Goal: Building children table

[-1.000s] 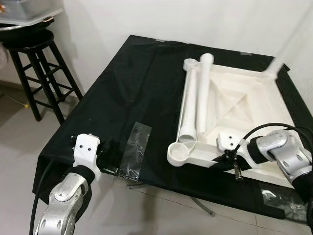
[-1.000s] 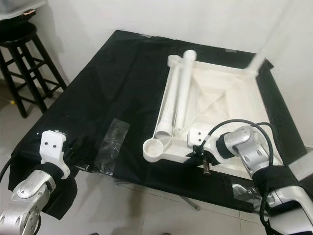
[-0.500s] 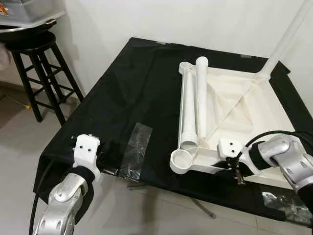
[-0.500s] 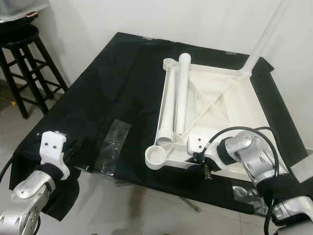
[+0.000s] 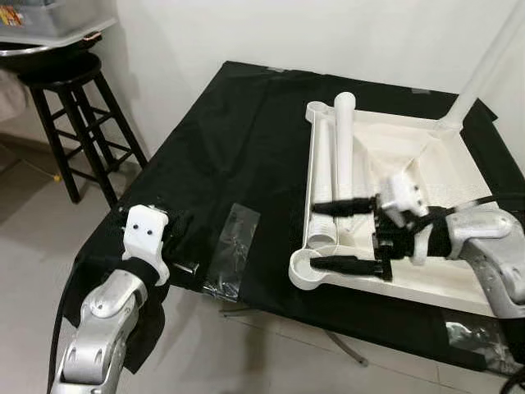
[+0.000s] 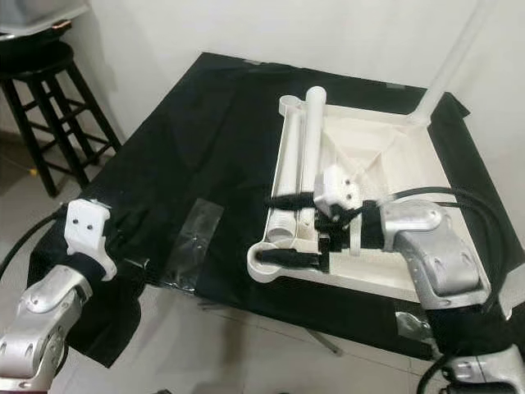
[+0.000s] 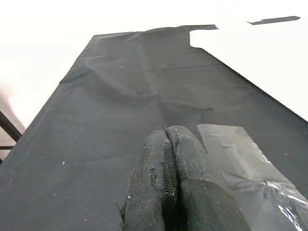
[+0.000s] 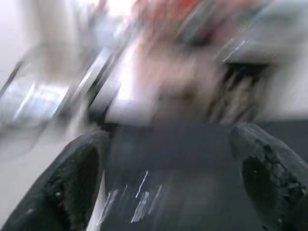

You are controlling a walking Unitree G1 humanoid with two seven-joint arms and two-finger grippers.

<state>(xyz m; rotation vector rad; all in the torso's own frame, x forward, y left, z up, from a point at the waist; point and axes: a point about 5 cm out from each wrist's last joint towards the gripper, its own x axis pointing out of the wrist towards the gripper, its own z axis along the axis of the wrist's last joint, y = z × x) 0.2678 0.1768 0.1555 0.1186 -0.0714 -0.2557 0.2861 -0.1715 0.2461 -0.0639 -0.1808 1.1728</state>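
Observation:
The white tabletop [image 5: 394, 120] lies upside down on a black cloth [image 5: 238, 139]. Two white leg tubes [image 5: 344, 156] rest side by side inside its left rim. A third leg [image 5: 484, 70] stands upright in the far right corner. My right gripper [image 5: 326, 235] hovers open over the near-left part of the tabletop, its fingers pointing left, one above the tube ends and one by the round corner socket [image 5: 305, 267]. The right wrist view is blurred, with the fingers [image 8: 72, 183] spread apart. My left gripper [image 7: 173, 178] is shut and empty at the cloth's near-left edge, beside a strip of clear tape.
A black wooden stool [image 5: 74, 107] stands on the floor to the left, with a tray [image 5: 49, 25] on top. A second strip of clear tape lies on the cloth's near right corner. A white wall runs behind the table.
My right gripper has lifted from the tabletop's near edge and swung to point left over the near-left corner, fingers now spread. The left arm has moved a little. The camera shifted slightly.

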